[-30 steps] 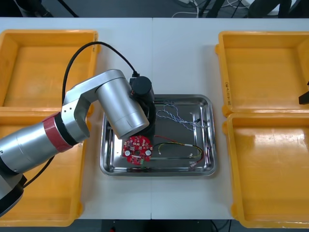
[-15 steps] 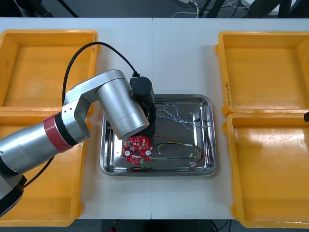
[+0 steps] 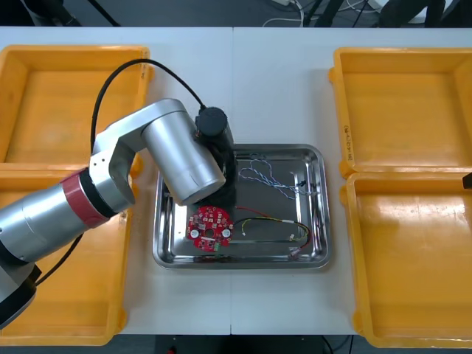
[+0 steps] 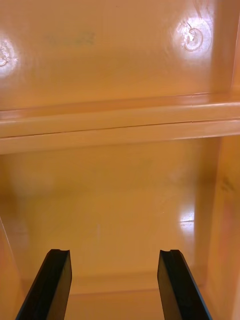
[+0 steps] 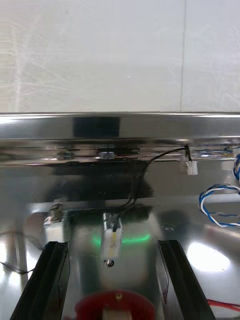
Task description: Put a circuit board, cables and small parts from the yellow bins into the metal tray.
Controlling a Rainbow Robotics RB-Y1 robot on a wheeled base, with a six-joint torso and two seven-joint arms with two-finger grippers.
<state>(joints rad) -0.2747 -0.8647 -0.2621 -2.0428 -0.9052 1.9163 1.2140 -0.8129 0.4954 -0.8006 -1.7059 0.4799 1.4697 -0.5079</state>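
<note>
Bright overhead light — glare on the metal tray (image 3: 280, 249), sheen in yellow bins (image 3: 405, 96).

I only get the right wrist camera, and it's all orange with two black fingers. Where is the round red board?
Observer: The round red circuit board lies in the metal tray in the middle of the table, near the tray's left near corner.
Operator: Is the other arm doing anything?
Observer: The left gripper hangs over that tray with its fingers open, and the board's edge shows between them.
Operator: Are there cables in the tray too?
Observer: Yes, a twisted blue and white cable lies in the tray's far half.
</note>
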